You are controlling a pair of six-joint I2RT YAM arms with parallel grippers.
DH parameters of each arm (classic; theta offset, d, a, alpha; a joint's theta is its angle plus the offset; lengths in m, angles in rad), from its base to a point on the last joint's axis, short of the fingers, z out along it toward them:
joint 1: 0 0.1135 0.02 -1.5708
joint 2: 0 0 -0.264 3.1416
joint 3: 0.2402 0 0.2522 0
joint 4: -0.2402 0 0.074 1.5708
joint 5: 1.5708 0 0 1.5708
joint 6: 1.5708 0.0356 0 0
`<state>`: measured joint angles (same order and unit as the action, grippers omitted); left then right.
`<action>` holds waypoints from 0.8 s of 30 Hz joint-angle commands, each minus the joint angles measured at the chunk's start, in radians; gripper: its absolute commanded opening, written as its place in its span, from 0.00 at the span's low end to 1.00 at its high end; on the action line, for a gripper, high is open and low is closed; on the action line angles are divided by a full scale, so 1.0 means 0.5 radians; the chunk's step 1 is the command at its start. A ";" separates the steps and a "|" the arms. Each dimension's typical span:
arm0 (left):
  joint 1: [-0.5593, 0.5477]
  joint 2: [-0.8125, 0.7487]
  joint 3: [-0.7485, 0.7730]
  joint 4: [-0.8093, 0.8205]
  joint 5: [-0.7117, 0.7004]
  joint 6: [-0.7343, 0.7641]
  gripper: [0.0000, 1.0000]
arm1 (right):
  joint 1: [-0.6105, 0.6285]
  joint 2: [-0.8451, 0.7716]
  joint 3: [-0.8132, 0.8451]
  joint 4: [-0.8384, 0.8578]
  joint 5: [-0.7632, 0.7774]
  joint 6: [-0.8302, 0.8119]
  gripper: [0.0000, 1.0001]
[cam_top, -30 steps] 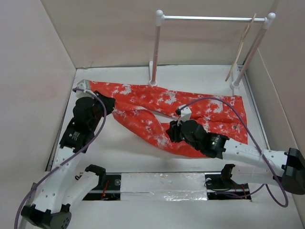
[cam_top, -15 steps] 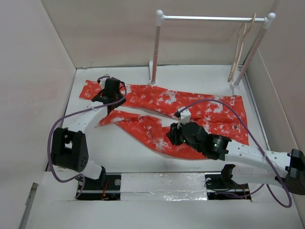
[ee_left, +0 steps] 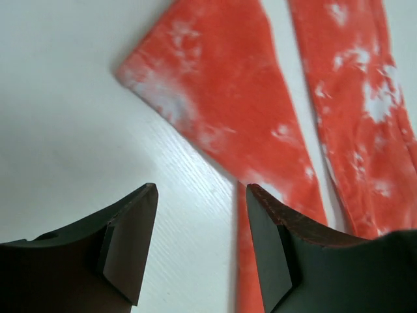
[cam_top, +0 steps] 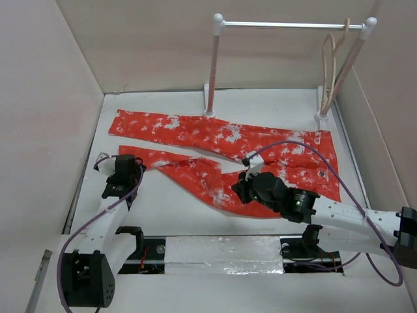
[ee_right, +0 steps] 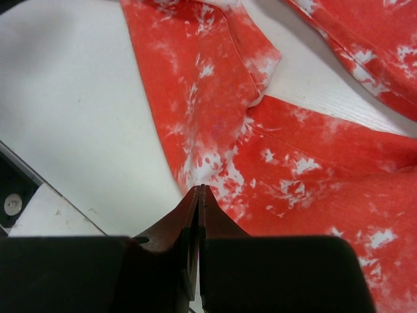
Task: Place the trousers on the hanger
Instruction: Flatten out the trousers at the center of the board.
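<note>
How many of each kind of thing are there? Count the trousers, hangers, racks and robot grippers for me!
trousers: 1
hanger: 1
rack: 1
grippers: 2 (left gripper, right gripper)
Total: 5

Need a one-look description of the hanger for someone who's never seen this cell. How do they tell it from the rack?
Find the white rack standing at the back, beyond the orange-red trousers. The hanger hangs by its hook from the right end of the metal rail, beside the right post. It is thin, pale beige and curved, while the post is thick, white and straight.
</note>
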<state>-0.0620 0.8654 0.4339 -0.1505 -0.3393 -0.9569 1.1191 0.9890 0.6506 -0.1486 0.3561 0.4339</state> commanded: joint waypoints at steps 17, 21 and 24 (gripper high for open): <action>0.357 0.944 0.203 0.418 0.068 -0.056 0.10 | 0.026 -0.229 -0.157 0.116 -0.074 0.028 0.10; 0.357 0.988 0.292 0.356 0.019 -0.034 0.00 | 0.026 -0.192 -0.163 0.162 -0.108 0.031 0.10; 0.357 0.832 0.258 0.338 0.016 -0.004 0.00 | 0.026 -0.174 -0.169 0.181 -0.108 0.031 0.10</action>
<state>0.1093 1.3483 0.5449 0.0364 -0.2996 -0.9821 1.1210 0.8993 0.5724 -0.1341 0.3107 0.4450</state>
